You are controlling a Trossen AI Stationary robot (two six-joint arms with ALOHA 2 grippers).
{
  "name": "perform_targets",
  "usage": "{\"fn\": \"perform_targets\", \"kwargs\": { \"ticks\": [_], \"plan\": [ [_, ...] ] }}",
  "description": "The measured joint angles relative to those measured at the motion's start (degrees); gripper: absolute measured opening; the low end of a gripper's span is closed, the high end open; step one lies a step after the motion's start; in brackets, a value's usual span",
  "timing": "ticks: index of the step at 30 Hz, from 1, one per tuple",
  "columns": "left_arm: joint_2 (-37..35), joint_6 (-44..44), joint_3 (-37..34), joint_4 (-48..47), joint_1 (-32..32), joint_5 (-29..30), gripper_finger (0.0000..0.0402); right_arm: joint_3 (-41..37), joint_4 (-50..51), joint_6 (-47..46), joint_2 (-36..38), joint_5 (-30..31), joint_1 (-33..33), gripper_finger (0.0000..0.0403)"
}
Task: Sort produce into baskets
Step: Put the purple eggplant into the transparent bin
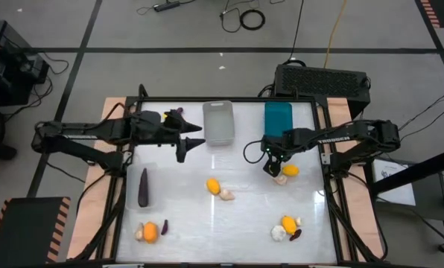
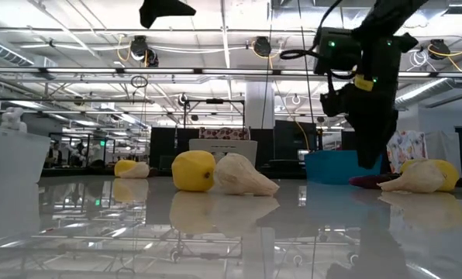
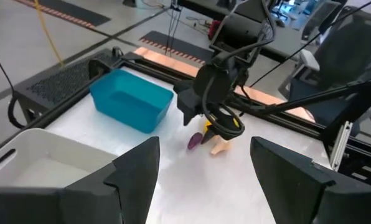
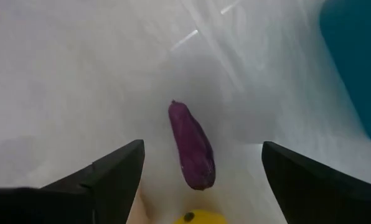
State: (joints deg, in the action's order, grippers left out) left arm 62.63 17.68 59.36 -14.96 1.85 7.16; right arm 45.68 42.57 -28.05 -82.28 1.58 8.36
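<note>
right gripper [image 4: 201, 171] open over purple eggplant [image 4: 191, 145], seemingly not touching

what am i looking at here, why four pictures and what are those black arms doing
It is one robot with two dark arms at a white table, photographed by four cameras at once. One looks straight down, one sits at table height, and one rides on each wrist.

Toy produce lies on the table to be sorted into bins: a grey bin and a teal bin at the far edge. Scattered about are a lemon beside a garlic bulb, a long eggplant, and more pieces near the front corners.

The right hand is open and hangs over a small purple eggplant, which lies between its fingers in the right wrist picture, beside a yellow fruit. It holds nothing. The left hand is open and empty, waiting beside the grey bin.
</note>
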Motion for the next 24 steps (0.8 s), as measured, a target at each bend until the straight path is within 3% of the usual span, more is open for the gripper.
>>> {"fn": "perform_targets", "kwargs": {
  "ticks": [7, 11, 17, 24],
  "plan": [
    [-0.3, 0.1, 0.0, 0.9, 2.5, -1.4, 0.0257, -4.3, -3.9, 0.5, 0.0, 0.0, -0.2, 0.0317],
    [-0.8, 1.5, 0.0, 1.6, 3.6, -1.4, 0.0257, -5.5, -4.3, 1.0, 0.0, 0.1, -0.2, 0.0293],
    [-1.0, 2.9, 0.0, 0.9, 3.7, 0.7, 0.0257, -6.1, -4.5, 3.4, 0.0, 0.0, -0.2, 0.0207],
    [-5.2, 7.1, -0.8, -7.5, 2.5, 6.9, 0.0257, -5.8, -4.4, 6.9, 0.0, -0.4, -0.2, 0.0087]
  ]
}}
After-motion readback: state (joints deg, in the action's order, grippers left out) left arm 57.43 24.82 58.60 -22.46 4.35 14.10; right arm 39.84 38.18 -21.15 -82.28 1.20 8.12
